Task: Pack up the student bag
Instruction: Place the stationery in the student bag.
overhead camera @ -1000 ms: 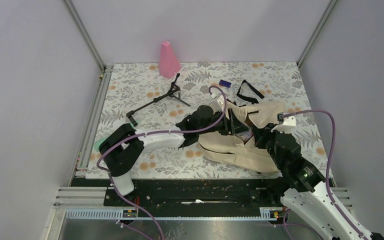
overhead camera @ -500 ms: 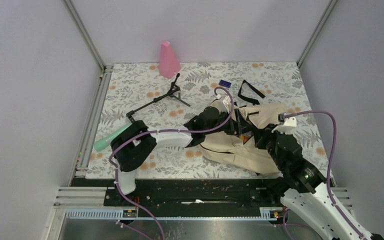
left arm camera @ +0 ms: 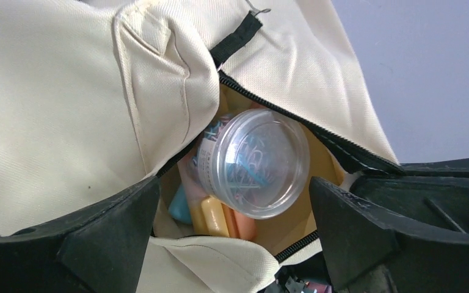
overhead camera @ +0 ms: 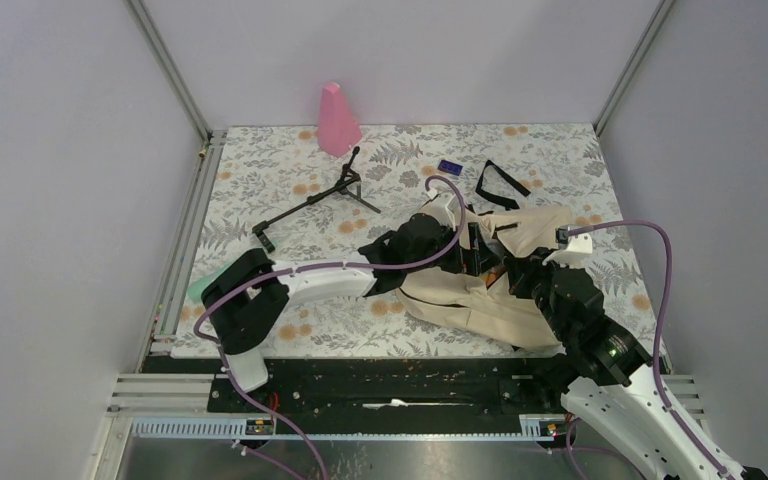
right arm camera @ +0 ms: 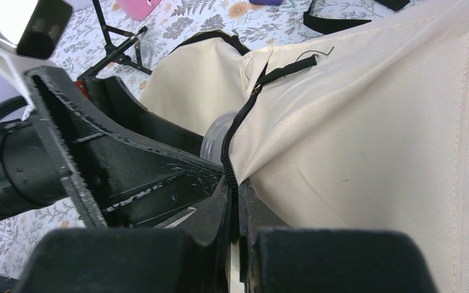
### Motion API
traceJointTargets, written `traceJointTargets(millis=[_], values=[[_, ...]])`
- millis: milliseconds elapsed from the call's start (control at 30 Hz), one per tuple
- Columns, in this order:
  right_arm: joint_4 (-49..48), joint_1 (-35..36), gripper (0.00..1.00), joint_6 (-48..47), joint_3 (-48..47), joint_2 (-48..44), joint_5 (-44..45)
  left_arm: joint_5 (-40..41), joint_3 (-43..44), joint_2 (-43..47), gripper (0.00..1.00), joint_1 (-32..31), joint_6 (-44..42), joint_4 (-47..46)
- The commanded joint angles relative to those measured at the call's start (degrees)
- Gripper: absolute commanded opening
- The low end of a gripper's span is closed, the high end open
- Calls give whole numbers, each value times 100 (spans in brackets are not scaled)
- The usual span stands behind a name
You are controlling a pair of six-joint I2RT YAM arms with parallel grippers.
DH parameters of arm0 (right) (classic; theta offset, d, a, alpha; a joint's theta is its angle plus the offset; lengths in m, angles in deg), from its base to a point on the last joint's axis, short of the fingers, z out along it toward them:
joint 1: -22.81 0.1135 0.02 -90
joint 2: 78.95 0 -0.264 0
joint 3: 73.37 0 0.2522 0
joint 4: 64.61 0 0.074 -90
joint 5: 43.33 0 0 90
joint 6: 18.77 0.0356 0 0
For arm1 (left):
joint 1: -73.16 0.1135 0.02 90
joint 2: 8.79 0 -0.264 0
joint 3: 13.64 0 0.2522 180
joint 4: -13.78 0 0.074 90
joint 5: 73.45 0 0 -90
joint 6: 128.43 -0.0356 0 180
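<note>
The cream student bag (overhead camera: 480, 300) lies at the table's front right, one zip pocket open. My left gripper (overhead camera: 472, 248) hovers at that opening, jaws wide open (left arm camera: 232, 183). Between them, inside the pocket, sits a clear round tub of paper clips (left arm camera: 253, 162) on yellow, orange and blue pieces (left arm camera: 214, 217); neither finger touches the tub. My right gripper (overhead camera: 513, 268) is shut on the bag's black zipper edge (right arm camera: 235, 189) and holds the cloth (right arm camera: 372, 134) up. The tub's rim (right arm camera: 215, 139) shows behind the zipper.
A pink cone (overhead camera: 337, 120) stands at the back. A black tripod (overhead camera: 320, 197) lies left of the bag. A small purple item (overhead camera: 449, 166) and a black strap (overhead camera: 500, 183) lie behind it. A green object (overhead camera: 198, 288) lies beside the left arm's base.
My left arm has reached a little further right toward the bag's opening, and its base link has swung back over the green object. The right gripper has kept its hold.
</note>
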Motion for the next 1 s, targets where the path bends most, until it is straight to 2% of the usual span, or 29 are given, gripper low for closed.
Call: traceJointTargets(millis=[0,100,200,267,400,533,800,867,967], values=[[-654,8,0,107,-237,-66,-86,457,-29,495,96,-36,-338,64],[-647,13,0,110,-238,-52,-97,328,-97,546,89,-41,-242,-96],[-653,6,0,114,-243,-55,-100,190,-116,523,76,-61,-177,-301],[-644,6,0,112,-254,-56,-103,64,-14,404,63,-79,-175,-284],[-639,11,0,106,-272,-65,-119,-139,227,158,48,-155,-175,-252],[-643,8,0,114,-285,-74,-122,-305,549,-112,38,-273,-200,-410],[-646,13,0,75,-294,-57,-99,-402,851,-416,38,-382,-344,-654],[-645,13,0,79,-283,-78,-87,-187,682,-210,47,-379,-541,-551],[-642,12,0,76,-263,-101,-54,179,385,166,65,-379,-850,-293]])
